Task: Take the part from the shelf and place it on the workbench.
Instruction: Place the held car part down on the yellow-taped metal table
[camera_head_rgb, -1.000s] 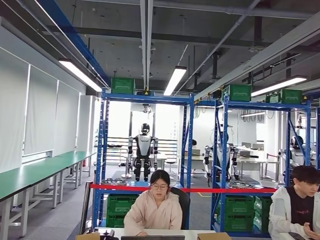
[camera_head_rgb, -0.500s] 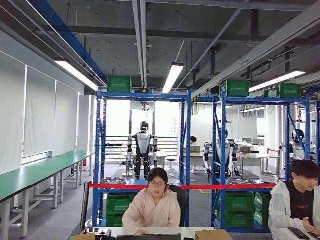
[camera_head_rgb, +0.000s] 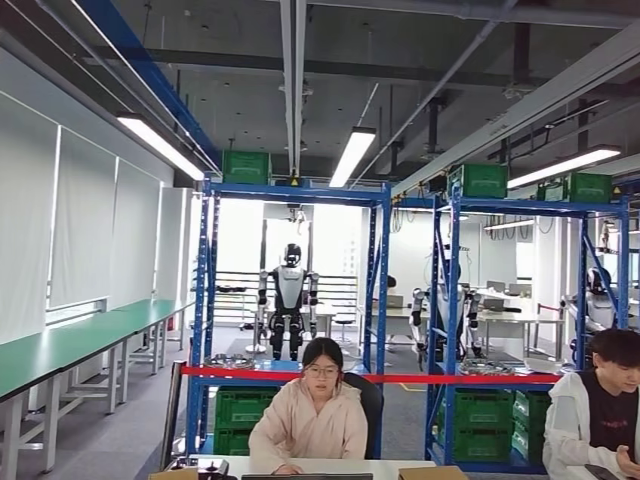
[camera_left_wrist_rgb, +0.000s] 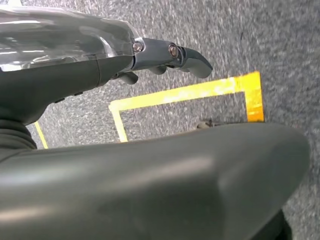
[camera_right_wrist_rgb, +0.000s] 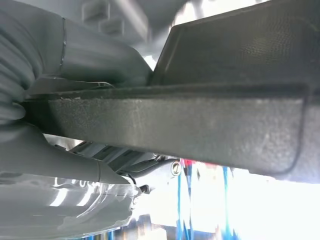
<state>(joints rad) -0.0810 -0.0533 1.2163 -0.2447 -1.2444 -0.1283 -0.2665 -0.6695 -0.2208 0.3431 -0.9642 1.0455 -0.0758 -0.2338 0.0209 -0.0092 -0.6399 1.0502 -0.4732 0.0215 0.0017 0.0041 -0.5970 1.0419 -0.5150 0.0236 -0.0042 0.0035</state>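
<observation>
The right hand (camera_right_wrist_rgb: 86, 165) looked clamped on the dark flat part (camera_right_wrist_rgb: 181, 125), thumb on 1 face, fingers on the other, its long edge running out past the fingertips. The left hand (camera_left_wrist_rgb: 113, 65) hung spread, holding nothing, farther from the part.

No writing, label, brand, number or sign can be read in any view.
</observation>
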